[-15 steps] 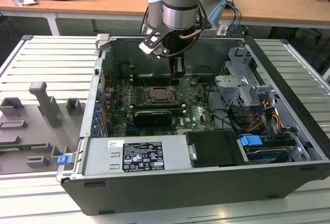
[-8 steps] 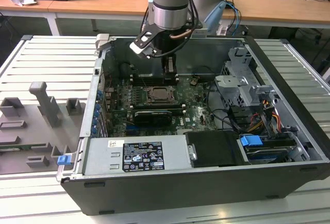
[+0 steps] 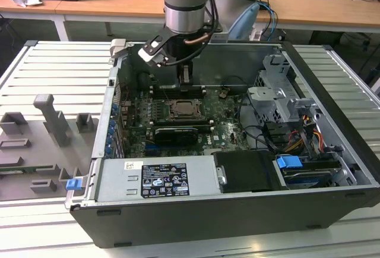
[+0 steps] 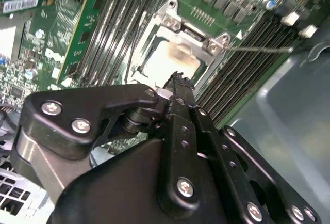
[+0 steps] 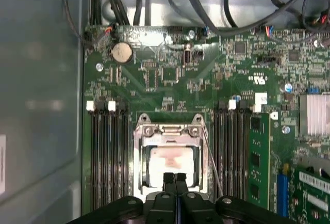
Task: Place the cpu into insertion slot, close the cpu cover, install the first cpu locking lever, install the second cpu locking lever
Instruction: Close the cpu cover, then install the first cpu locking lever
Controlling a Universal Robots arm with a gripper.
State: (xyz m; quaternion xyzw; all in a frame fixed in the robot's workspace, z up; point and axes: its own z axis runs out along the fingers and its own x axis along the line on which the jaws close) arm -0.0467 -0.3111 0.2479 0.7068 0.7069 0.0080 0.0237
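Where the table [image 3: 59, 74] extends to the exterior view's left of the insertion slot [image 3: 185, 110], grey fixtures [image 3: 53, 118] stand on it. Just above the slot hangs the gripper [image 5: 175, 178], its fingers [image 5: 168, 180] pressed together and gripping nothing. The cpu cover [image 5: 167, 130] lies flat on the slot, with the cpu [image 5: 172, 159] visible through its cut-out. A drive cage [image 3: 279, 91] sits to the exterior view's right of the slot.

The cpu cover [image 5: 167, 129] is bright bare metal; the hand [image 5: 175, 176] is matt black, perhaps plastic, with shiny screws [image 4: 185, 186].
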